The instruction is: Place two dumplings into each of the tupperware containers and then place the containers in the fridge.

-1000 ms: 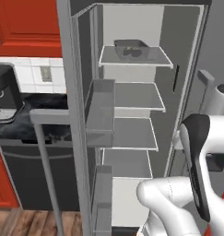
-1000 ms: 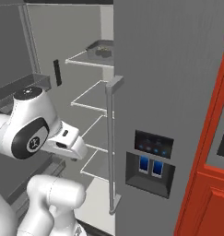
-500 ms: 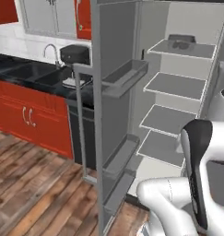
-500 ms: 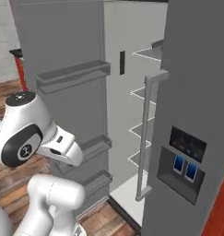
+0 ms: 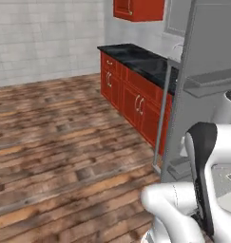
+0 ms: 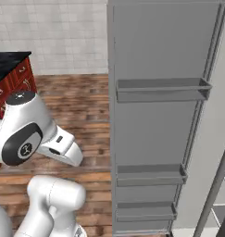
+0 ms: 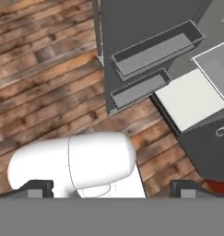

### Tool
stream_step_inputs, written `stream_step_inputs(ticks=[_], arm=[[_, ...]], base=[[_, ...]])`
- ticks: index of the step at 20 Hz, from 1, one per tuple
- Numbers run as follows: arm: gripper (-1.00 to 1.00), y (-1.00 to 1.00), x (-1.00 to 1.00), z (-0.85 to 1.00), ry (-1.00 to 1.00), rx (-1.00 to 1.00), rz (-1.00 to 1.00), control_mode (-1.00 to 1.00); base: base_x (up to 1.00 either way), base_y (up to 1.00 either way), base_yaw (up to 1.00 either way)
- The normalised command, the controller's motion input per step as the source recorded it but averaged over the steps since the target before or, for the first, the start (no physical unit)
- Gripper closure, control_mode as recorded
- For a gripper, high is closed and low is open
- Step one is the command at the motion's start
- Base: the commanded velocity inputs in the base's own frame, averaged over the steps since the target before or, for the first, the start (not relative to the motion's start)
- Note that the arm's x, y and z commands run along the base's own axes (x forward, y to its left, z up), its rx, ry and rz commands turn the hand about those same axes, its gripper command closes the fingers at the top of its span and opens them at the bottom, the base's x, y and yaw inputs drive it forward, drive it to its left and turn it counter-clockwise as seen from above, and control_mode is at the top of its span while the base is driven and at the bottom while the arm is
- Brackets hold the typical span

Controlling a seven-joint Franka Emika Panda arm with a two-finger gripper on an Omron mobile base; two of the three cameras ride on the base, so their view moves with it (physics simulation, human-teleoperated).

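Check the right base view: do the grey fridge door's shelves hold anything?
No, the grey fridge door's bins sit bare.

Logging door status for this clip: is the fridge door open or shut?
Open: the fridge door stands swung out, its inner bins facing the camera.

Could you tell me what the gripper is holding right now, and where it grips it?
Nothing is held: the gripper has its fingertips wide apart, with no object between them.
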Motion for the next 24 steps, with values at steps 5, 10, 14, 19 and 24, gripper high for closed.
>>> stream_step_inputs(ticks=[5, 10, 14, 19, 24], arm=[[-1.0, 0.0, 0.0, 0.0, 0.0, 0.0, 0.0, 1.0], [-1.0, 0.0, 0.0, 0.0, 0.0, 0.0, 0.0, 1.0], [-1.0, 0.0, 0.0, 0.0, 0.0, 0.0, 0.0, 1.0], [-1.0, 0.0, 0.0, 0.0, 0.0, 0.0, 0.0, 1.0], [-1.0, 0.0, 0.0, 0.0, 0.0, 0.0, 0.0, 1.0]], base=[[-0.35, 0.34, 0.99], [-0.12, 0.88, 0.7], [0.74, 1.0, 0.16], [0.83, 1.0, 0.01], [0.84, 1.0, 0.0]])
